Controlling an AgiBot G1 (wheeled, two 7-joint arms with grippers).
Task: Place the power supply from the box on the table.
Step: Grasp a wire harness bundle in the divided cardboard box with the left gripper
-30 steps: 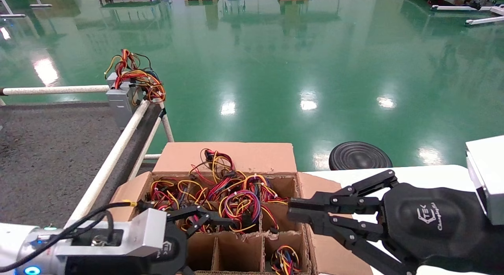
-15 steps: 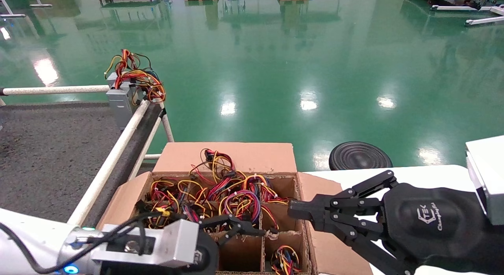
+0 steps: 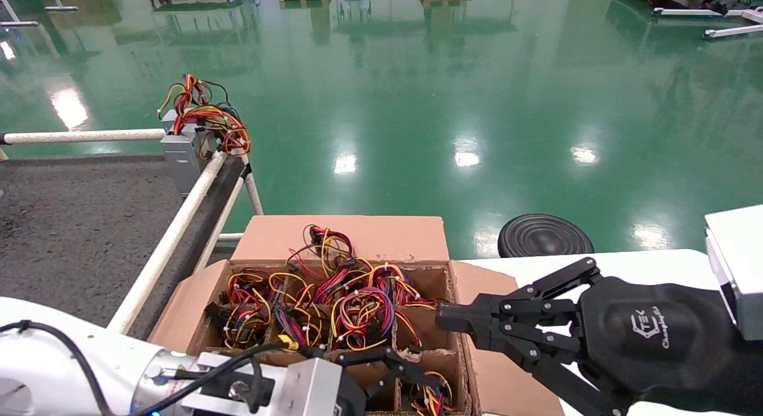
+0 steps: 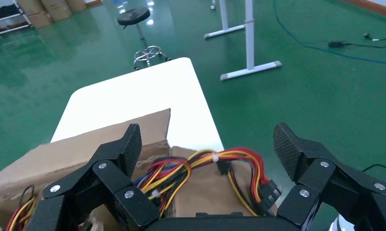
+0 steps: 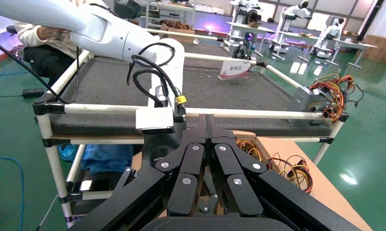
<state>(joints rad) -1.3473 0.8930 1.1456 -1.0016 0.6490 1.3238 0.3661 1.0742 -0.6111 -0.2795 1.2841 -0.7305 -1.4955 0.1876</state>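
The box [image 3: 334, 320] sits at six o'clock in the head view, its flaps folded out and a cardboard grid splitting it into square cells. The far cells are crammed with red, yellow, orange and purple wire bundles [image 3: 357, 303]; the metal bodies beneath are hidden, so how many units lie there is hard to say. One near cell holds a smaller tangle of wires [image 3: 430, 393].

A power supply [image 3: 185, 151] stands at ten o'clock, at the far corner of the table [image 3: 71, 237], against the white rail [image 3: 173, 237].

The left gripper [image 3: 396, 368] hangs over the near cells, fingers [image 4: 126, 149] spread wide with nothing between them. The right gripper [image 3: 444, 320] hovers at the box's four-o'clock edge, fingertips pressed together, empty. Its black housing reads "TEK"; the smaller script beside it is illegible.
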